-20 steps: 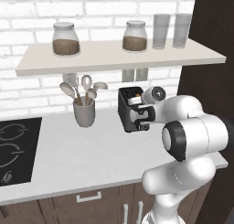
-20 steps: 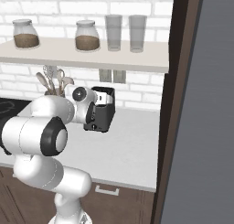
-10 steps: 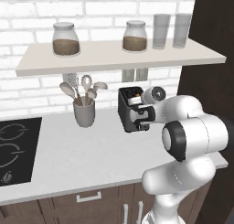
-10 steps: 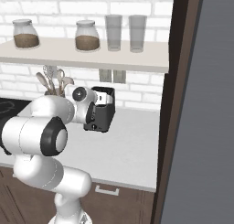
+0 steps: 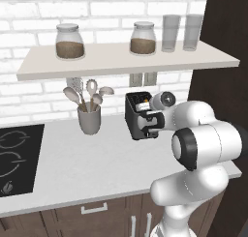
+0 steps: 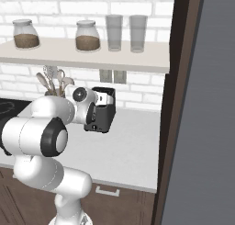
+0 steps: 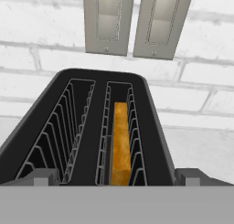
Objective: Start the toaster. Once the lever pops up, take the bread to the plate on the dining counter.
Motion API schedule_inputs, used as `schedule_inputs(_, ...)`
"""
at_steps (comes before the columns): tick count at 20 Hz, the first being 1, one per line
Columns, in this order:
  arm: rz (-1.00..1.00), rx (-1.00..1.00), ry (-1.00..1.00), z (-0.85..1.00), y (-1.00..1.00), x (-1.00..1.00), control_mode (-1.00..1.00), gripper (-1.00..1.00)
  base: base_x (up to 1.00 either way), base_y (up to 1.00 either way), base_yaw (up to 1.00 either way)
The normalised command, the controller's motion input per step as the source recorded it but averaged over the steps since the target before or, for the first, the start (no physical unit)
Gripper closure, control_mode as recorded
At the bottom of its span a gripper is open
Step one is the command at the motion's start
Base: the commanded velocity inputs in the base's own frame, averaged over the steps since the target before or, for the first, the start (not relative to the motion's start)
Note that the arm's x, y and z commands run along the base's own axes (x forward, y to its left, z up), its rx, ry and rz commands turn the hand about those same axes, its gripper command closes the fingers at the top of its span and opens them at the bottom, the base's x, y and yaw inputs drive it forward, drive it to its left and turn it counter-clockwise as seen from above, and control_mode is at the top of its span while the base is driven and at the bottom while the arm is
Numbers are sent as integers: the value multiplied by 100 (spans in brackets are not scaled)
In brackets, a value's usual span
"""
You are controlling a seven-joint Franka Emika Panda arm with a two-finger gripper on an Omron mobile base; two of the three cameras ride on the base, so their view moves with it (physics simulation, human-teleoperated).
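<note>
Hand view looks down into the toaster (image 7: 91,127) in front of the tool (image 7: 117,176); the bread (image 7: 120,145) stands sunk in the slot beyond its fingertips, nearer the right one; tool spread wide, holding nothing.

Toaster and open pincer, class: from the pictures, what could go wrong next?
1. The bread sits deep in one narrow slot of the toaster; the open pincer could catch the wire guides instead.
2. The toaster is small and free-standing on the worktop, so a sideways push might slide or tip it.
</note>
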Motion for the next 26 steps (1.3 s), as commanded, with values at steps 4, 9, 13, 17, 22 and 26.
schedule_inputs(4,0,0,0,0,0,0,-100,-100,0,0,0)
schedule_inputs(9,0,0,0,0,0,0,-100,-100,0,0,0)
schedule_inputs(13,0,0,0,0,0,0,-100,-100,0,0,0)
schedule_inputs(17,0,0,0,0,0,0,-100,-100,0,0,0)
schedule_inputs(22,0,0,0,0,0,0,-100,-100,0,0,0)
schedule_inputs(26,0,0,0,0,0,0,-100,-100,0,0,0)
